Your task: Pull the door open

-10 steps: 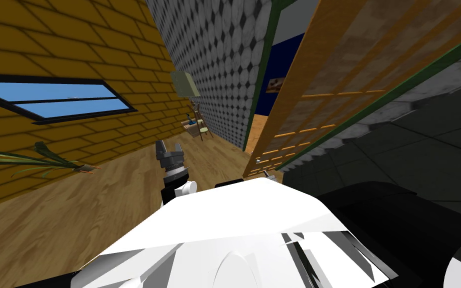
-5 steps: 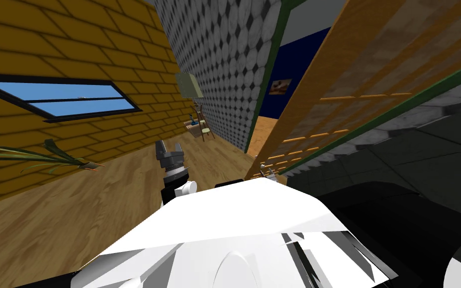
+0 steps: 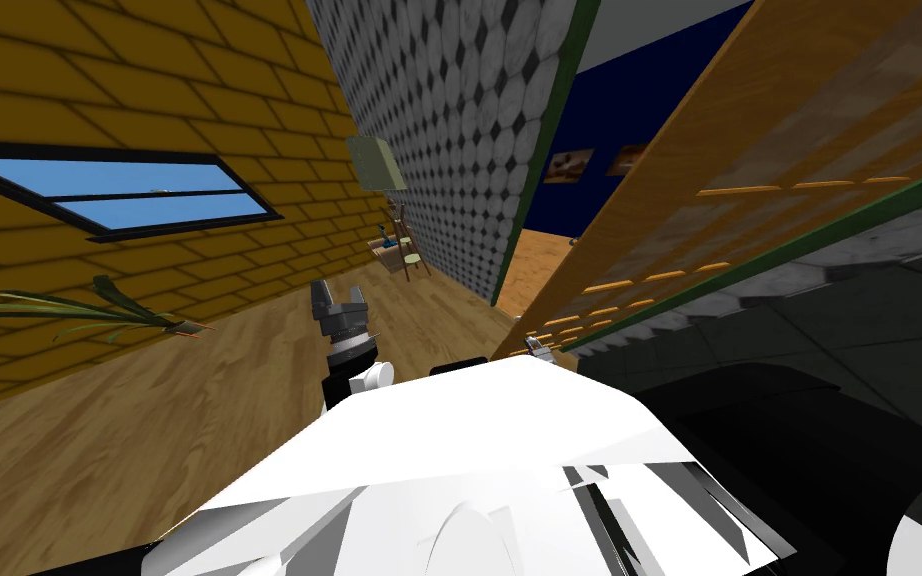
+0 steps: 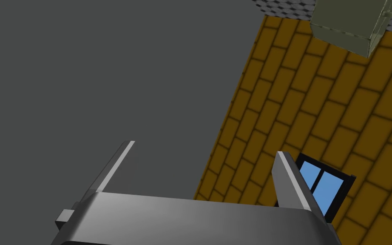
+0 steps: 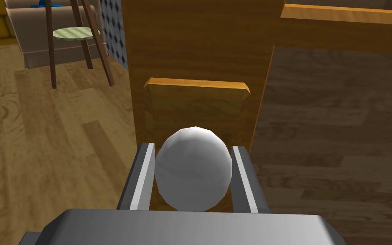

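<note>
Now the wooden door (image 3: 749,140) stands partly open on our right, with a blue-walled room (image 3: 589,110) showing past its free edge. Our left end effector (image 4: 204,148) hangs to the left, fingers spread and empty. Our right end effector (image 5: 193,149) clamps the round grey knob (image 5: 193,170) at the door's near edge. We should pull along the hinge's arc with a firm squeeze, since the smooth knob could slip from thin blades.
</note>
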{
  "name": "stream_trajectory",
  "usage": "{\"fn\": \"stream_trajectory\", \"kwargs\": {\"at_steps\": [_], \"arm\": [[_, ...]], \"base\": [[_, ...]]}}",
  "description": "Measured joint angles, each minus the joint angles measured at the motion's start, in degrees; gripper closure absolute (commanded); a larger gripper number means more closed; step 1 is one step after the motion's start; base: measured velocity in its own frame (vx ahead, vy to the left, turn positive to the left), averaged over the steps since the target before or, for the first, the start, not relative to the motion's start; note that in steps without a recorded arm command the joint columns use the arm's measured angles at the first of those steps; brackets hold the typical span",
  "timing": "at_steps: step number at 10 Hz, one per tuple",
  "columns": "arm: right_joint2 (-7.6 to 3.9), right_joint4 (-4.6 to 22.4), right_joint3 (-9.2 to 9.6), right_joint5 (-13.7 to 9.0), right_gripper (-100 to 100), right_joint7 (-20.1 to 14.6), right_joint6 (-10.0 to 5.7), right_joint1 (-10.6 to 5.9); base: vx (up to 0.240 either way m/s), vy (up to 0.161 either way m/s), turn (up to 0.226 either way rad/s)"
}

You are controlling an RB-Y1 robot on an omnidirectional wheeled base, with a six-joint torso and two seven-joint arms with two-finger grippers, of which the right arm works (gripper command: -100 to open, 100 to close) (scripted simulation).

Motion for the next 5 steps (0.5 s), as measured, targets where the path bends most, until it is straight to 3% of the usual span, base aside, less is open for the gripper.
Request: {"fn": "stream_trajectory", "kwargs": {"at_steps": [3, 5], "arm": [[0.06, 0.05, 0.07, 0.01, 100, -0.01, 0.10, 0.12], [-0.19, 1.07, 0.49, 0.49, 100, -0.35, -1.27, 0.45]], "base": [[-0.011, 0.002, 0.011], [-0.030, -0.003, 0.014]]}}
